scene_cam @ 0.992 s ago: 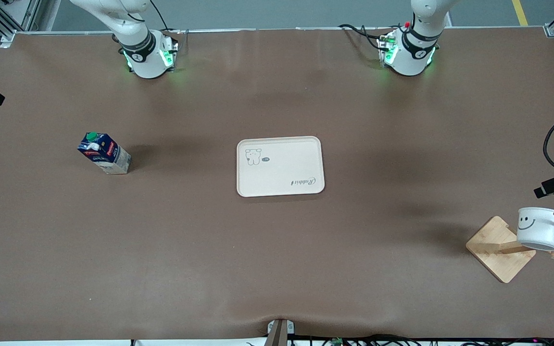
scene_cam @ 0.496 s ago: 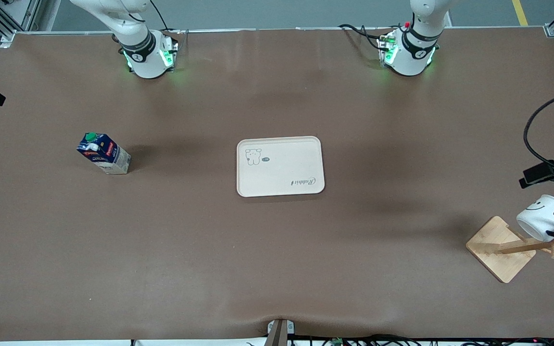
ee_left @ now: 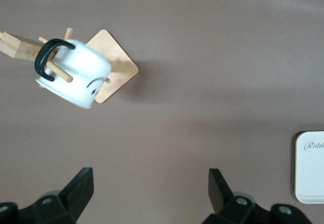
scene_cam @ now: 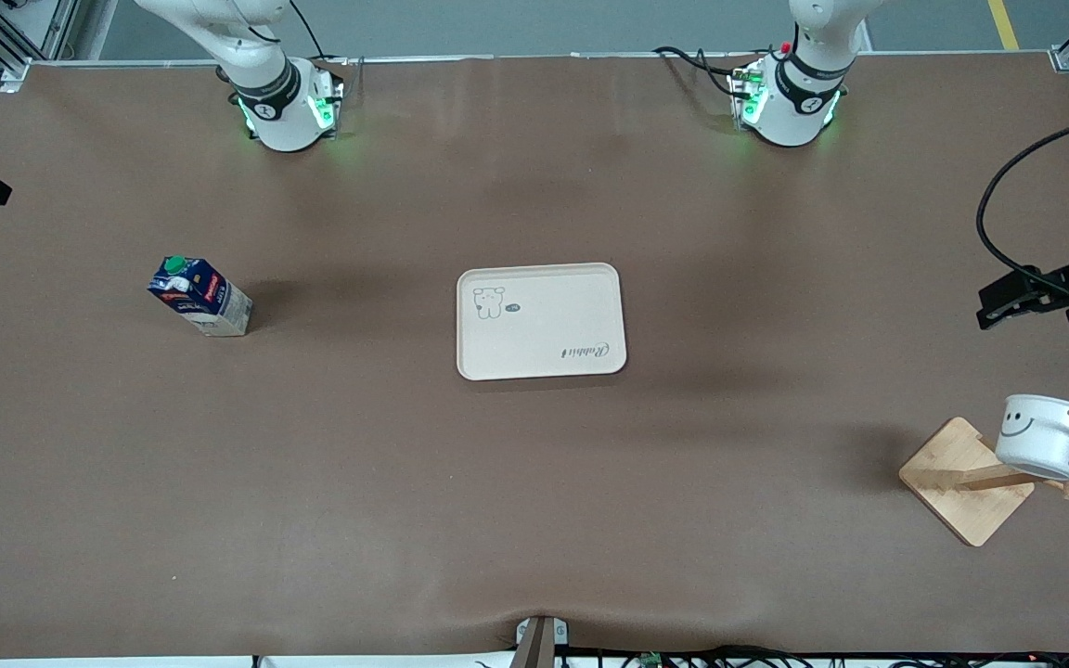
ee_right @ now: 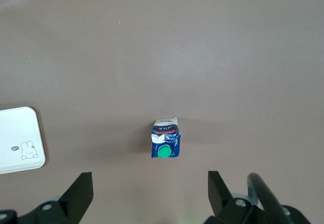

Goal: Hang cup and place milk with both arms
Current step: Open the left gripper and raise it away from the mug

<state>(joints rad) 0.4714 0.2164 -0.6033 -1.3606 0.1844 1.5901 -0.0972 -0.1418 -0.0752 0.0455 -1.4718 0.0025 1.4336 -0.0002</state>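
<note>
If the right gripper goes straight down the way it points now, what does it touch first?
Most likely the milk. The right gripper is open and points down at the table, with the upright carton just off the line between its fingers. It may meet the green cap first, though depth is unclear.

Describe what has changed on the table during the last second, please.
The cup swung on its peg of the wooden rack and settled back, while the open left gripper moved up and away from it. The milk and the tray stayed as they were.
</note>
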